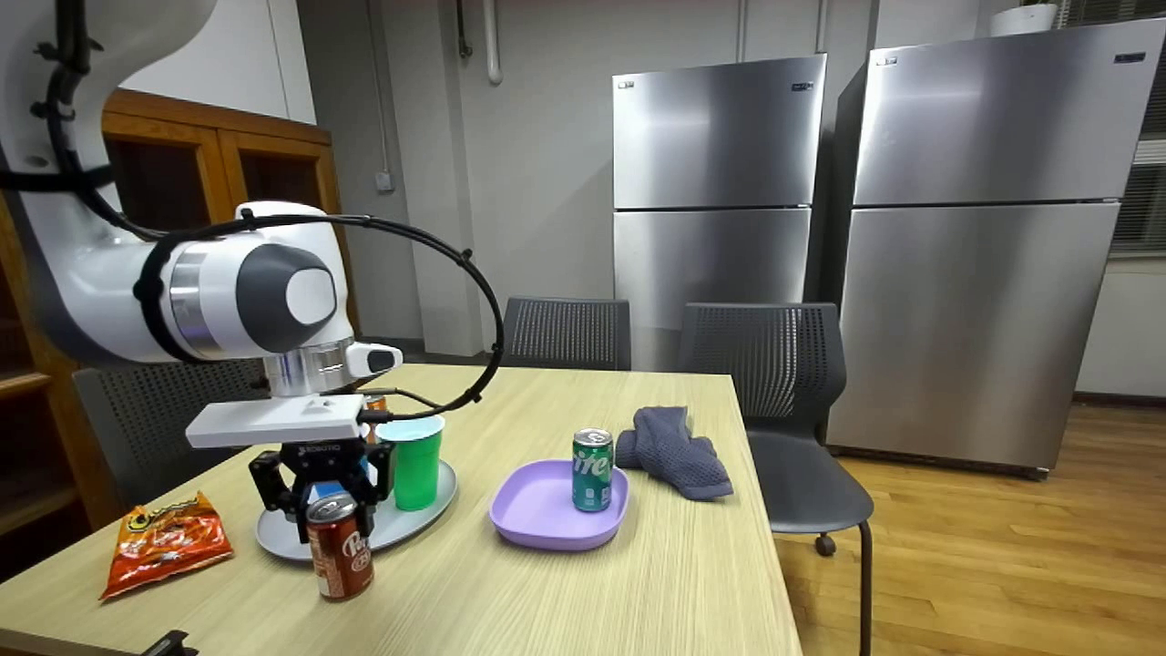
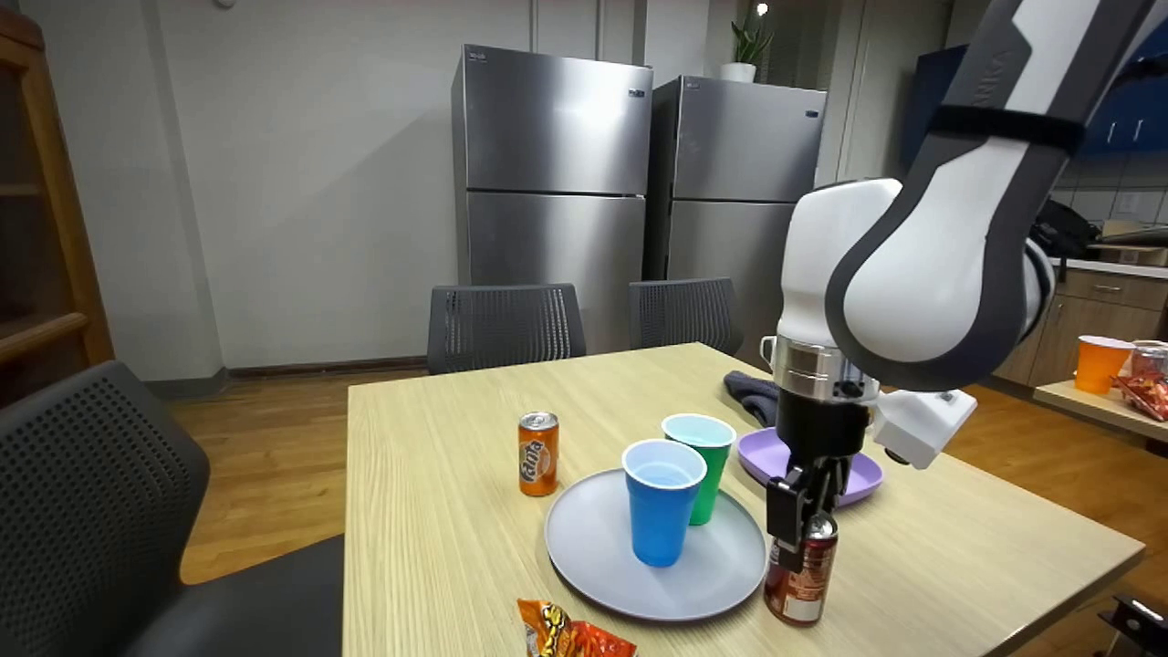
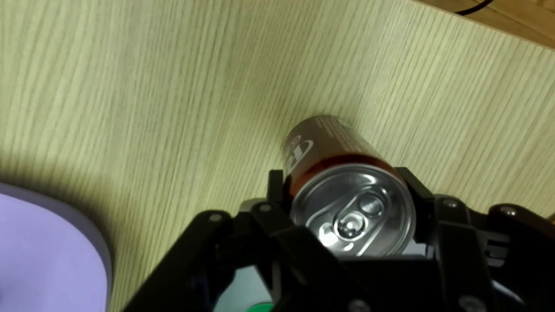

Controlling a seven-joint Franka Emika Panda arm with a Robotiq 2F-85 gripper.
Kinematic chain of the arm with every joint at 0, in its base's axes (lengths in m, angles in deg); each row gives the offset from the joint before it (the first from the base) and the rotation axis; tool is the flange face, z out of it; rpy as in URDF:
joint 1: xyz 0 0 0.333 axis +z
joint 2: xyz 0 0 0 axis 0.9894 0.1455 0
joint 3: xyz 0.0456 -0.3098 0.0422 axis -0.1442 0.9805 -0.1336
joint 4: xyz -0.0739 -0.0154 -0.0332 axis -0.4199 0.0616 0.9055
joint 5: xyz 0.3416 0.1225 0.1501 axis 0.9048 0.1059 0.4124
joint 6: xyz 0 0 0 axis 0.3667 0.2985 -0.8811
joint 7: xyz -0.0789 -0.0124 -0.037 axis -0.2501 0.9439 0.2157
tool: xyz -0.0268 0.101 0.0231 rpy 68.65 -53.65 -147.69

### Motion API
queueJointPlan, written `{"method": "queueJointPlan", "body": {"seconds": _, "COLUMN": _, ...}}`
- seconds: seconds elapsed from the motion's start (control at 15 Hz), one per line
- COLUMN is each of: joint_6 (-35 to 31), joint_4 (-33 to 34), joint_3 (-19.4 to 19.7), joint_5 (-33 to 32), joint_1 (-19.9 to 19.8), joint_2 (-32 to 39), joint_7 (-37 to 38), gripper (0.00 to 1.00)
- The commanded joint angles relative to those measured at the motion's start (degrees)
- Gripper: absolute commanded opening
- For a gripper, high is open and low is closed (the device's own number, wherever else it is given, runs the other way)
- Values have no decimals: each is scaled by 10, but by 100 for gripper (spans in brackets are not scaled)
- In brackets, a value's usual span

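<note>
Item one: a small, silver-topped, brown-red metal Dr Pepper can, upright on the pale wood-grain table. We find the black two-fingered gripper clasping it near its top, one finger against each side.

Just beside the can: a round, flat grey plate. On it we count a white-lined blue plastic cup and a white-lined green plastic cup, both upright; we cannot tell whether they touch.

Near the plate, on the table: a glossy orange-red snack bag, crinkled and lying down; also an orange metal Fanta can, upright.

Farther along we list a shallow lilac tray with rounded corners, bearing an upright green metal Sprite can. Near the tray: a crumpled, dark blue-grey textured cloth.

Beyond the table edge, in both exterior views, we record dark grey chairs with perforated backs and two stainless-steel refrigerators, side by side.
</note>
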Motion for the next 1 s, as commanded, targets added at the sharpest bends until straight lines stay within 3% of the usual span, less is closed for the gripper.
{"method": "queueJointPlan", "body": {"seconds": 0.0, "joint_6": 15, "joint_4": -9, "joint_3": -48, "joint_5": 56, "joint_1": -44, "joint_2": -35, "joint_7": -41, "gripper": 38}}
{"method": "queueJointPlan", "body": {"seconds": 0.27, "joint_6": 44, "joint_4": -8, "joint_3": -53, "joint_5": 88, "joint_1": -65, "joint_2": -72, "joint_7": -60, "gripper": 38}}
{"method": "queueJointPlan", "body": {"seconds": 0.93, "joint_6": 117, "joint_4": 10, "joint_3": 19, "joint_5": 51, "joint_1": -70, "joint_2": -148, "joint_7": -46, "gripper": 38}}
